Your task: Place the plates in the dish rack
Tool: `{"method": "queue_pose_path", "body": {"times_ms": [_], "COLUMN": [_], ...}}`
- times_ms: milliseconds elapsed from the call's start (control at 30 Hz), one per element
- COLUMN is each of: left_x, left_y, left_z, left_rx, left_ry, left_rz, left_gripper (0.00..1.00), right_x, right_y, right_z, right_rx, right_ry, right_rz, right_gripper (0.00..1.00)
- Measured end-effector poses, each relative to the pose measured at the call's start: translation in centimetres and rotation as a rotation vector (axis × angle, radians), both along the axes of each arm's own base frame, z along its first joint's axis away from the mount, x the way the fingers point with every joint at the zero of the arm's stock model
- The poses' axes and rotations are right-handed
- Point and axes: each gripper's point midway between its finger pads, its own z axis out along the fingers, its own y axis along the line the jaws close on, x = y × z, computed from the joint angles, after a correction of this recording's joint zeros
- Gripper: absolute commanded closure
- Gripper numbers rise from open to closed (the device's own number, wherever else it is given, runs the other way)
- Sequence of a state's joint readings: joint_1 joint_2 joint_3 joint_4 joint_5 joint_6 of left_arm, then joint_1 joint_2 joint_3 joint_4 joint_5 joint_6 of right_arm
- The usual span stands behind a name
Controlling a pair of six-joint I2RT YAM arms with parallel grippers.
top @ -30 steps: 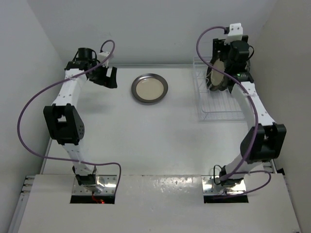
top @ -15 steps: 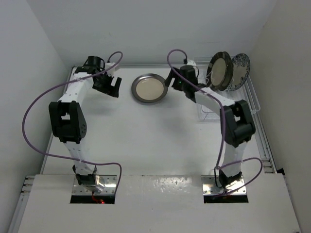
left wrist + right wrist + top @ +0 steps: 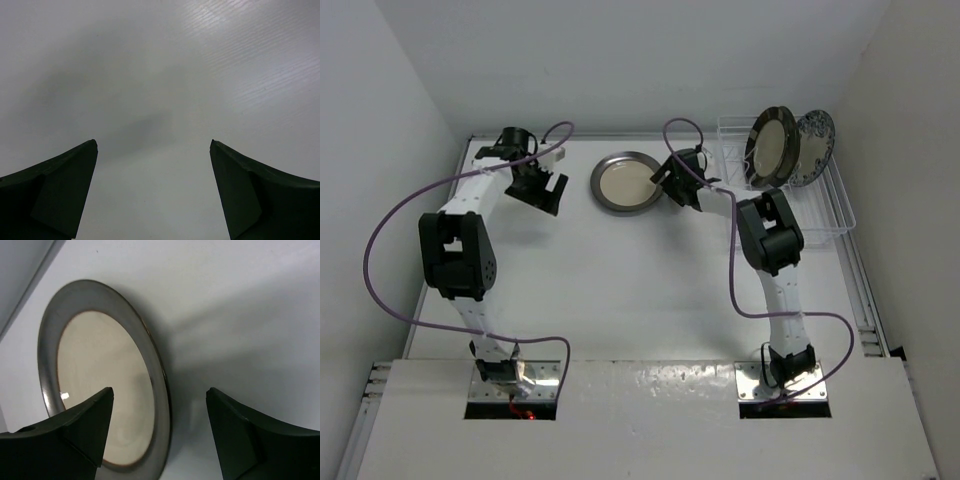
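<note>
My right pincer (image 3: 672,180) dropped the cream plate (image 3: 772,145) in the rack (image 3: 825,215) upper right, now sits open and empty astride the rim of the flat plate (image 3: 628,182) upper centre, ready to grab.

In your right wrist view, the near edge of the plate on the table (image 3: 100,365) lay behind a finger (image 3: 70,440) and ran off the bottom of the picture. From above, the blue flowered plate (image 3: 817,133) stood half hidden behind the grey-rimmed plate (image 3: 772,146), and the tines of the rack (image 3: 825,205) were too fine for you to count.
</note>
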State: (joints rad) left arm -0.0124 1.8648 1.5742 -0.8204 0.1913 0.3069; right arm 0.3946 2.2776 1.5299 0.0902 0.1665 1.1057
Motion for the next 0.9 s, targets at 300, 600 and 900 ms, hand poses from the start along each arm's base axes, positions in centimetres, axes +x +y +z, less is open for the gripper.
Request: {"method": "queue_pose_path", "body": {"times_ms": [300, 600, 900], "left_x": [0.7, 1.0, 1.0], "left_y": [0.3, 0.8, 0.8], "left_z": [1.0, 1.4, 1.4], "left_rx": [0.014, 0.027, 0.028], "left_ry": [-0.032, -0.043, -0.042], "left_rz": [0.005, 0.017, 0.018], "left_gripper": [0.0, 0.0, 0.0], "right_x": [3.0, 4.4, 3.2], "right_y": [0.6, 1.8, -2.5], "right_z": [-1.1, 0.7, 4.7], "right_rx": [0.078, 0.156, 0.053], "right_ry": [-0.004, -0.086, -0.17], "right_rz": [-0.068, 0.013, 0.121], "right_gripper": [0.77, 1.0, 1.0]}}
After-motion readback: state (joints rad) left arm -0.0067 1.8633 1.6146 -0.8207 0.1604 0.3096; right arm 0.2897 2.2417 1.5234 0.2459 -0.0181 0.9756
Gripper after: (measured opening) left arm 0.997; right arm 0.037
